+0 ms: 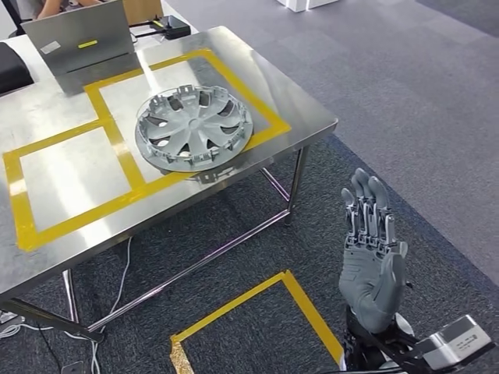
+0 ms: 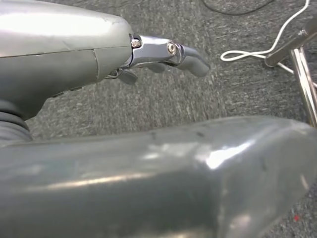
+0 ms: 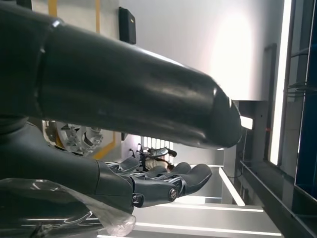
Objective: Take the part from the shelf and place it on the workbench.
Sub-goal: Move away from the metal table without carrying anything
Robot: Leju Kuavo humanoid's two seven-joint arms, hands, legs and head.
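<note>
Grey plastic hubcap [image 1: 193, 128] lies flat on the steel tabletop [image 1: 70, 167], inside a yellow-taped rectangle. Right robot hand [image 1: 370, 253] hangs beside the tabletop, fingers straight, holding nothing. Left robot hand [image 2: 112, 49] above carpet, fingers extended, empty.

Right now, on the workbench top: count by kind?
Wheel cover: 1
Laptop: 1
Yellow-taped rectangles: 2
Black box at the far edge: 1
Total: 5
The right hand hangs open off the bench.
</note>
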